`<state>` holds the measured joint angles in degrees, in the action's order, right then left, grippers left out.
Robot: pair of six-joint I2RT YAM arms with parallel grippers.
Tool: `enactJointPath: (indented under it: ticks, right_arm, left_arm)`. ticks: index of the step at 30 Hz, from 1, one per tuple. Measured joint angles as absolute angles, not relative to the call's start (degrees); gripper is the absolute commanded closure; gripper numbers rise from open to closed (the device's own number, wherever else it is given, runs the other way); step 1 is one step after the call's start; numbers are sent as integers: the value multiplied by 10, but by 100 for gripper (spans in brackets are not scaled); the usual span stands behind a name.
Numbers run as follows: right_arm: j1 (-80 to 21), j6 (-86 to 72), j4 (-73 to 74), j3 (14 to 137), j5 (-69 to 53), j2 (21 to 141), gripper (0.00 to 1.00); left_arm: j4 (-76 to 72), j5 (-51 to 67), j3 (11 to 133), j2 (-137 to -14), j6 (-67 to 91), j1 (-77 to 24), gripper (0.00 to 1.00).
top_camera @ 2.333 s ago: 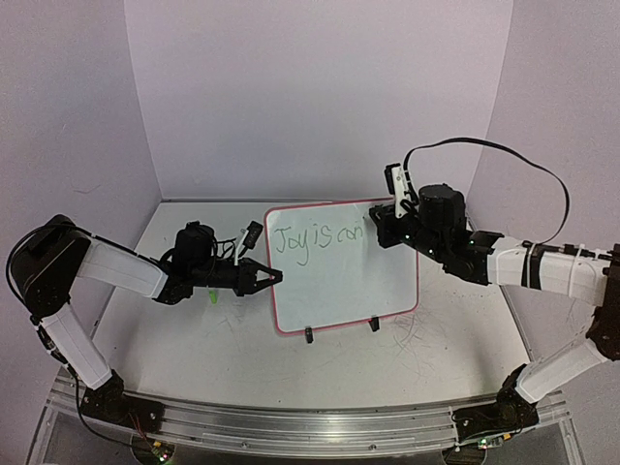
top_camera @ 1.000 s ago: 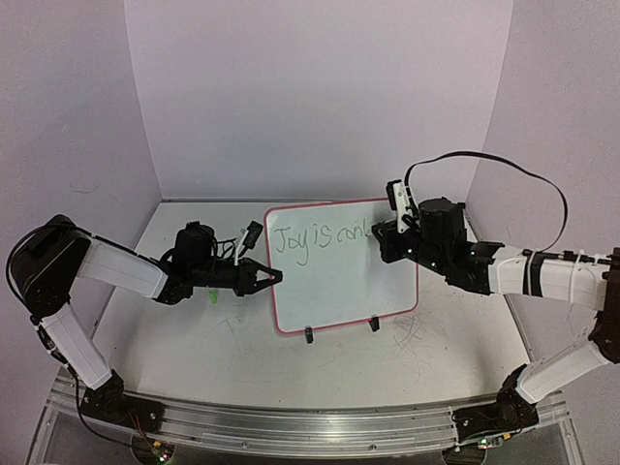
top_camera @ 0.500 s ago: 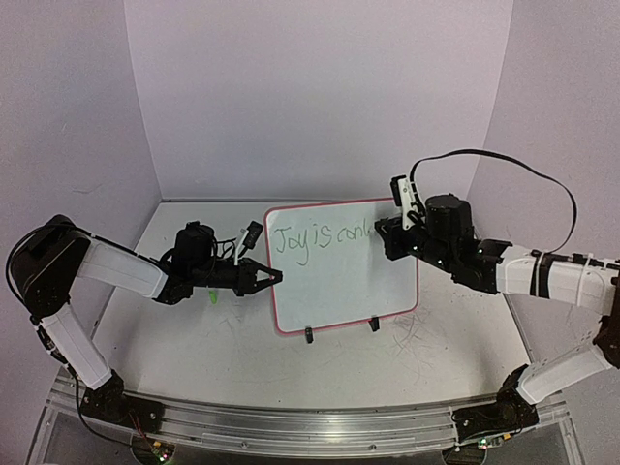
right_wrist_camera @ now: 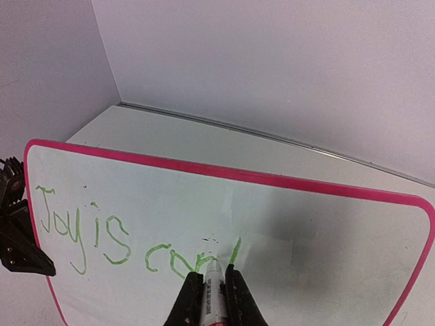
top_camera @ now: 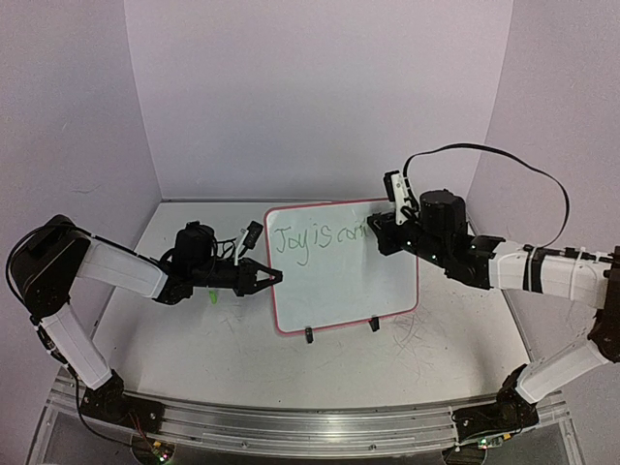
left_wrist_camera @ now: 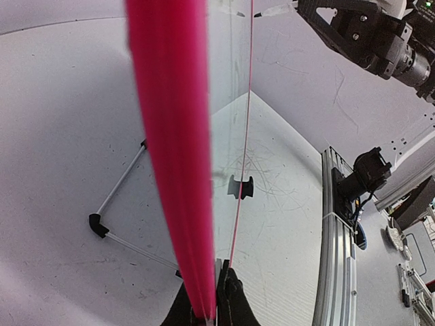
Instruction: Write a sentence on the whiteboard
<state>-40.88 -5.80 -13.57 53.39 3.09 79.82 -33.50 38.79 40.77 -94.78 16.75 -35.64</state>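
The whiteboard (top_camera: pixel 339 286) stands upright on the table, pink-rimmed. Green handwriting, the sentence (top_camera: pixel 312 240), runs along its top and reads "Joy is con" plus one slanted stroke (right_wrist_camera: pixel 234 250). My left gripper (top_camera: pixel 276 278) is shut on the board's left edge. In the left wrist view that rim (left_wrist_camera: pixel 170 136) runs up from between the left gripper (left_wrist_camera: pixel 215 293). My right gripper (top_camera: pixel 381 235) is shut on a white marker (right_wrist_camera: pixel 213 288). The marker's tip rests on the board (right_wrist_camera: pixel 319 217) at the end of the writing (right_wrist_camera: pixel 112 239). The right gripper (right_wrist_camera: pixel 212 275) hides part of the last letters.
Two black stand feet (top_camera: pixel 309 335) (top_camera: pixel 374 325) hold the board up. A small green object (top_camera: pixel 213 295) lies under the left arm. Grey scratch marks (top_camera: pixel 412 334) cover the table. Walls enclose three sides, and a metal rail (top_camera: pixel 291 426) runs along the near edge.
The right gripper with the marker has shifted slightly left and up from half a second ago, after adding a stroke past "con". The left arm and board have not moved.
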Motion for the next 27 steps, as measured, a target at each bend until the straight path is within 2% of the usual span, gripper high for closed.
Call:
enactJointPath:
  ticks: [27]
  right_arm:
    - [-412, -57, -139, 540, 96, 808, 100]
  left_arm:
    - [-335, 384, 408, -948, 170, -357, 100]
